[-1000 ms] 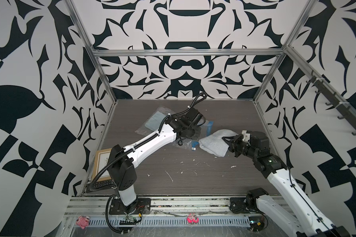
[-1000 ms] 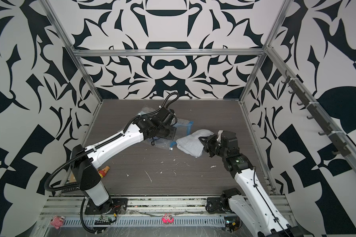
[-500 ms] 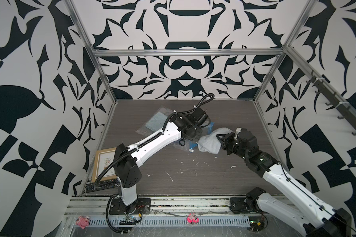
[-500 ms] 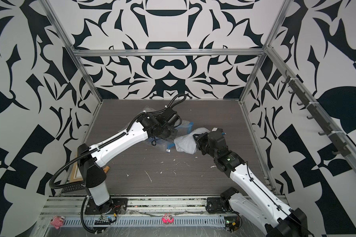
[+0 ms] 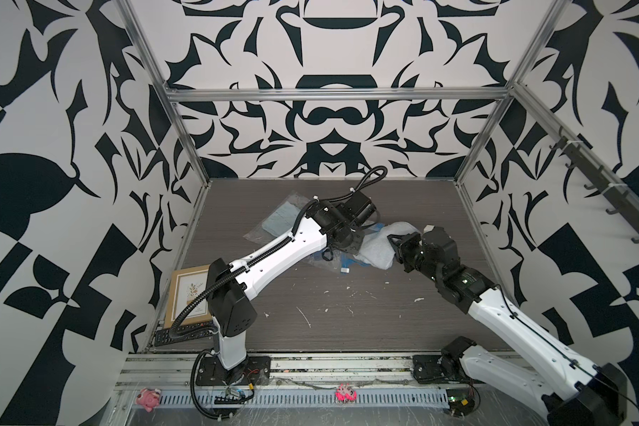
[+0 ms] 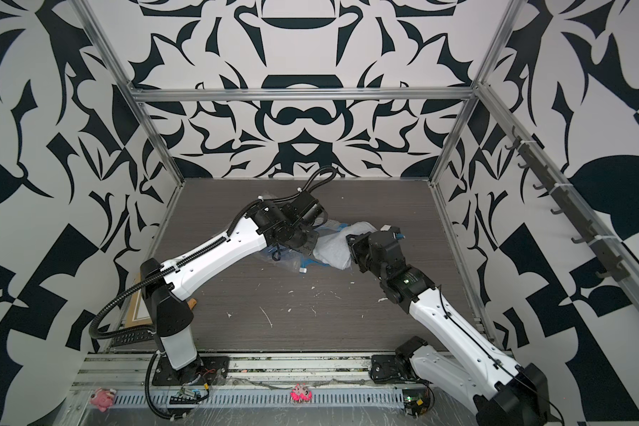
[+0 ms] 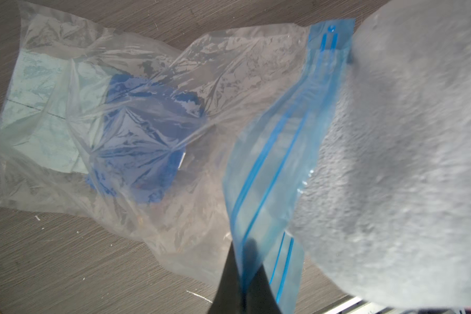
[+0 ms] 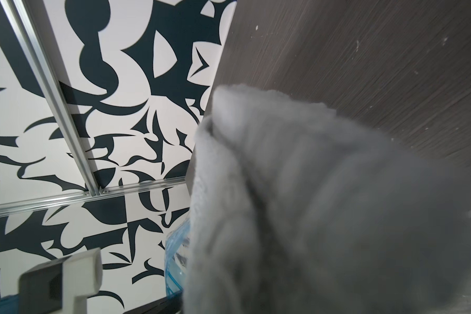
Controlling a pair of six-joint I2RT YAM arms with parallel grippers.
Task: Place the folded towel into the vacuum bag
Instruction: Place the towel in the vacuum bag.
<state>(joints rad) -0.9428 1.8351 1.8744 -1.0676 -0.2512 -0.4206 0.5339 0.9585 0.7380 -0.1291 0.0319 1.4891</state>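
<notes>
In both top views the tabletop [image 5: 347, 317] lies bare across lower centre and upper right, while the vacuum bag [image 5: 279, 219], towel [image 5: 375, 250], left arm [image 5: 273, 254] and right arm [image 5: 495, 313] crowd the middle, and a framed picture [image 5: 189, 295] blocks the lower left.

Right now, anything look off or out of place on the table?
White scraps litter the tabletop. A framed picture sits at its left edge, unrelated to the job. The towel looks bunched rather than flat at the vacuum bag's blue zip end.
</notes>
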